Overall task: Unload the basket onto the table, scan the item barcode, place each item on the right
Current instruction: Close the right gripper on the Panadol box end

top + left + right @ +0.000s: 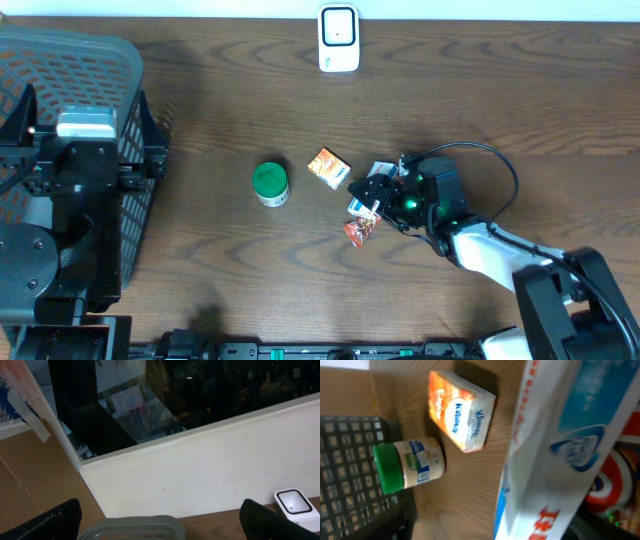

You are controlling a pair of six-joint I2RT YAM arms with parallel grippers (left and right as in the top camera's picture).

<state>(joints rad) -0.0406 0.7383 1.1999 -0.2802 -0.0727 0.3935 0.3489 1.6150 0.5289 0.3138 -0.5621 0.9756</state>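
At the white-blue box [555, 450], right jaws, spread unclear

Tissue pack [461, 411], right wrist view: brand "Kleenex" in blue script on white oval patch. More pale lettering on orange face, too blurred to read. Long box [560, 460], right of pack: red letters at edges, cut off, unreadable. Jar [410, 465], green lid: label print too small to read.
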